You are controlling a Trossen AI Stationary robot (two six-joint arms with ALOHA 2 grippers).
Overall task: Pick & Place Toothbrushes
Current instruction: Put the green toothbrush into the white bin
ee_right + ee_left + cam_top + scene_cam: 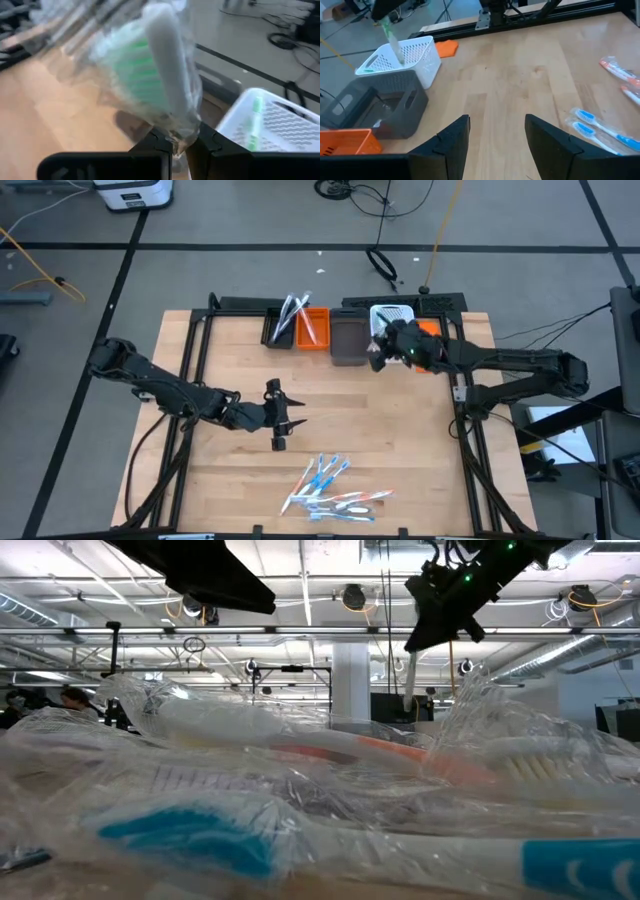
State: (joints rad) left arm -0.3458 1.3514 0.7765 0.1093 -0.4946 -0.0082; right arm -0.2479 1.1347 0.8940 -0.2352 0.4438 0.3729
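Observation:
A pile of wrapped toothbrushes (328,486) lies near the table's front edge; they show blue, white and red-orange (330,755). My right gripper (176,144) is near the far edge, between the grey bin (348,340) and the white basket (392,313), shut on a wrapped toothbrush with green bristles (137,75). In the left wrist view that toothbrush (393,41) hangs over the white basket (415,55). Another green toothbrush (255,120) stands inside the basket. My left gripper (288,422) is over the table's middle, open with nothing between its fingers (454,142). My right gripper pinches the toothbrush's clear wrapper (176,131) between its two fingers, right beside the green-bristled head. The toothbrush is lifted clear of the table. It slants down from the gripper above the white basket's rim.
Along the far edge stand a black bin (283,323) holding white toothbrushes, an orange bin (313,328), the grey bin and the white basket, with an orange thing (430,330) beside it. Bare wood lies between the bins and the pile. Black frame rails run along both sides.

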